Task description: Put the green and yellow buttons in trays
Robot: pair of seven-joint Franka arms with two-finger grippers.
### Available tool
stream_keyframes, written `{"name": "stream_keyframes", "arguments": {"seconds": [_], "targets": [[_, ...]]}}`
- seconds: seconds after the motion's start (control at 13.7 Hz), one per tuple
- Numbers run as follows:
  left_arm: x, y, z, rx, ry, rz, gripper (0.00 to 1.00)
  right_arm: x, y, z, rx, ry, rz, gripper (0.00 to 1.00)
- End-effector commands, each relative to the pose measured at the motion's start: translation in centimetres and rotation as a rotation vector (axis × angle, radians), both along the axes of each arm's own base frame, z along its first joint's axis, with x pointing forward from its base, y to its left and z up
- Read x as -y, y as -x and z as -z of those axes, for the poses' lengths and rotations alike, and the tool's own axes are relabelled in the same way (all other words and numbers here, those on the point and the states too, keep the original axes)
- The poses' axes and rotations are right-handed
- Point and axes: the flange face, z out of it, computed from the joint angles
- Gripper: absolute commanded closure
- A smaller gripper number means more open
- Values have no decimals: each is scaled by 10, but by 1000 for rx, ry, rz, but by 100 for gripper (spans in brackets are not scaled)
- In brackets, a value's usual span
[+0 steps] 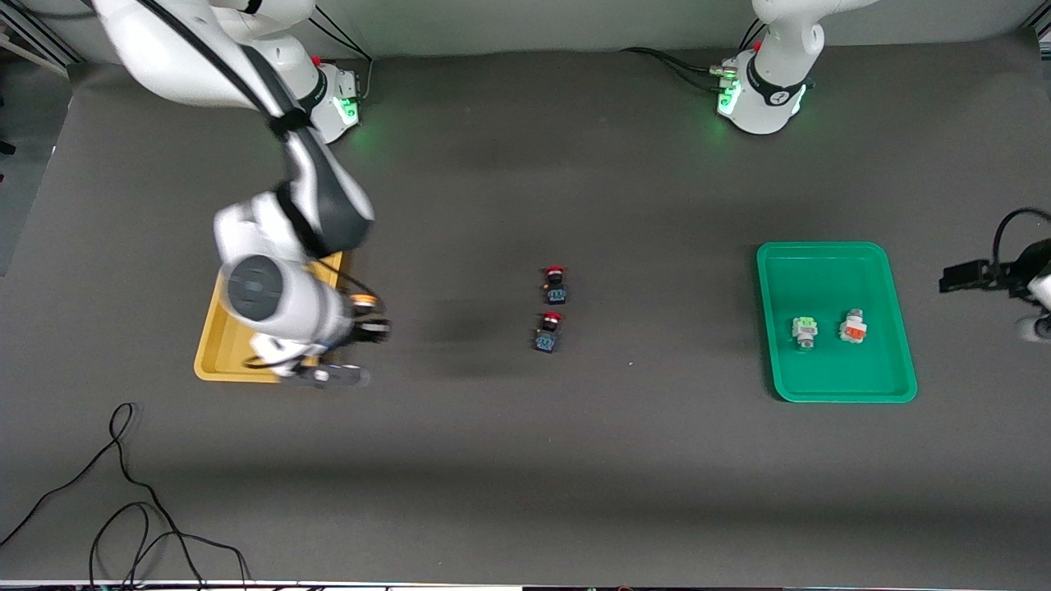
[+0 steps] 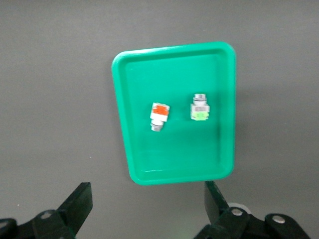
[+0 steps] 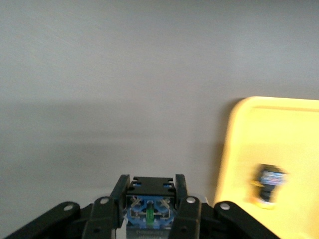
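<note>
My right gripper (image 1: 369, 324) is shut on a button with a yellow-orange cap (image 1: 364, 304). Its black-and-blue body (image 3: 149, 206) shows between the fingers in the right wrist view. It hangs over the table just beside the mustard yellow tray (image 1: 209, 345), at the rim toward the table's middle. Another black-and-blue button (image 3: 268, 185) lies in that tray (image 3: 284, 129). The green tray (image 1: 821, 271) holds a white button with a light-green face (image 1: 805, 331), also in the left wrist view (image 2: 200, 108). My left gripper (image 2: 148, 199) is open and empty, above the table beside the green tray (image 2: 174, 167).
Two red-capped black-and-blue buttons (image 1: 554, 285) (image 1: 548, 332) stand mid-table. A white button with an orange-red face (image 1: 854, 328) lies in the green tray beside the green one. Black cables (image 1: 123, 492) trail near the front camera at the right arm's end.
</note>
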Motion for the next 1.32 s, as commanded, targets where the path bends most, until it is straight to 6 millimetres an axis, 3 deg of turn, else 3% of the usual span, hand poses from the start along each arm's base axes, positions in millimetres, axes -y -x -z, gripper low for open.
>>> {"name": "stream_keyframes", "arguments": {"seconds": [0.0,0.22,0.37,0.51,1.02,1.17,1.24], "targets": [[41,23,-46,32,9,3,0,81,30,-4,-28,-24,-106,100],[91,34,-66,52,-5,-7,0,164,39,24,-23,-25,-161,100],[117,39,-74,61,-13,-31,0,199,50,57,18,-16,-185,100],[127,46,-81,55,-12,-18,0,228,68,96,70,2,-206,100],[133,53,-88,47,-8,-9,0,245,78,177,104,49,-199,100],[132,55,-91,50,-6,-8,0,246,80,186,102,32,-151,100],[132,55,-91,51,-6,-7,0,246,81,184,97,25,-137,63]]}}
